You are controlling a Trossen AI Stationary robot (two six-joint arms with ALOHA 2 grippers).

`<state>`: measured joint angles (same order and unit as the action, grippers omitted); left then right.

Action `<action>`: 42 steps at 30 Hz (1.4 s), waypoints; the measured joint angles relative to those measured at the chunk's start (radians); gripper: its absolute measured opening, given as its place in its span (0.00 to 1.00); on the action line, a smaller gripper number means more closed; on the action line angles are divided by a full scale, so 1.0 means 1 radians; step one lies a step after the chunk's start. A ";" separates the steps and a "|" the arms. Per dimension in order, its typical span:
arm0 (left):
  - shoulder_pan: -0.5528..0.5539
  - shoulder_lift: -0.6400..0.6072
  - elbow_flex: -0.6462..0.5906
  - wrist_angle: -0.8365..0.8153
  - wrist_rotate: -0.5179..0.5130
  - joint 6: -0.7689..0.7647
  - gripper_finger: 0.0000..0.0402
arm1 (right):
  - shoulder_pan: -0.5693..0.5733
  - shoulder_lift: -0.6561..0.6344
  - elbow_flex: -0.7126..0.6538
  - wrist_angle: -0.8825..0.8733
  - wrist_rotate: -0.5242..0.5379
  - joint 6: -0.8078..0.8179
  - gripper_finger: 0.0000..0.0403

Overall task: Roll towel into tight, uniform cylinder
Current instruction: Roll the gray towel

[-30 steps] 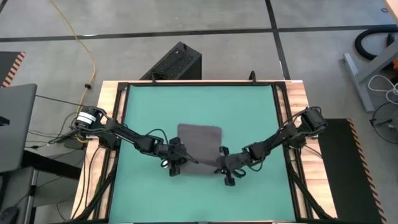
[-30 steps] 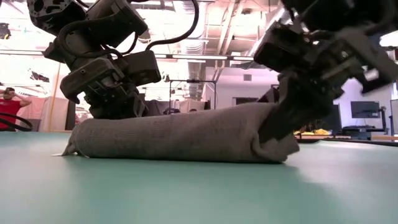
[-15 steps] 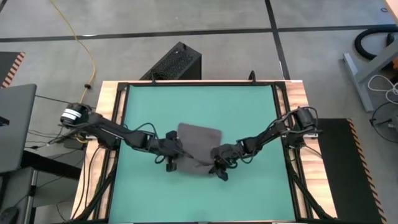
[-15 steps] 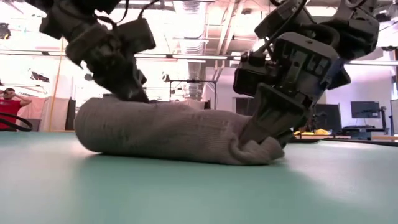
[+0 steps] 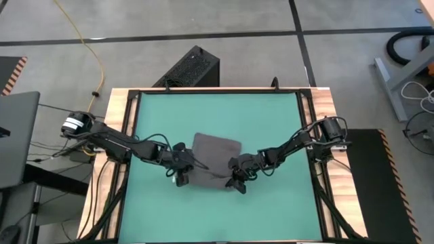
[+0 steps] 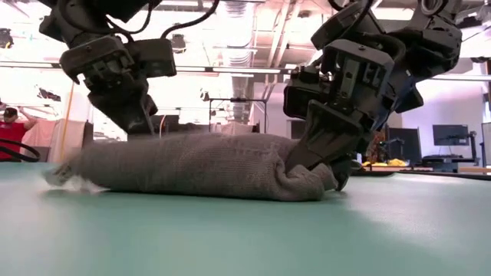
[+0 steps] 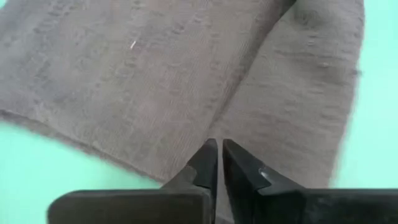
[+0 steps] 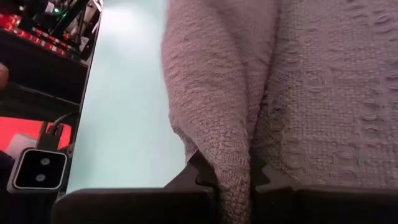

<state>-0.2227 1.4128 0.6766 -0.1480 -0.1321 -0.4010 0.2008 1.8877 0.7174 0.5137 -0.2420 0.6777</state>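
Note:
The dark grey towel lies mid-mat on the green mat. Its near part is rolled into a thick, uneven roll, and its far part lies flat. A small white tag is at the roll's left end. My left gripper is shut over the roll's left part, with its tips at the roll's top. My right gripper is shut on the roll's right end. My left gripper holds nothing between its fingers; whether the tips touch the roll's top, I cannot tell. My right gripper pinches a bunched fold of the towel at the roll's right end between its two fingers. It comes slanting down from the table's right. That end rests on the mat.
Bare green mat lies all round the towel, framed by black rails and the wooden table edge. A black box stands beyond the far edge. Behind the table, at the far left of the low view, is a person in red.
My left gripper has risen off the roll's left end and gone a little toward the table's left edge. That end lay on the mat half a second ago and is now moving. My right gripper has rolled and pushed toward the table's left, bunching the right end.

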 joint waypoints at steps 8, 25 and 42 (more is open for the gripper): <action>0.002 -0.001 0.024 -0.006 0.012 0.060 0.23 | -0.002 0.001 0.000 0.001 0.002 0.020 0.09; -0.125 -0.003 0.019 0.053 -0.037 0.174 0.51 | -0.029 0.002 -0.003 0.043 -0.033 0.038 0.09; -0.157 0.177 0.034 0.076 -0.084 0.177 0.69 | -0.031 0.002 -0.003 0.046 -0.045 0.033 0.09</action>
<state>-0.3798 1.5901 0.7108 -0.0718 -0.2164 -0.2242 0.1696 1.8900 0.7143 0.5595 -0.2867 0.7104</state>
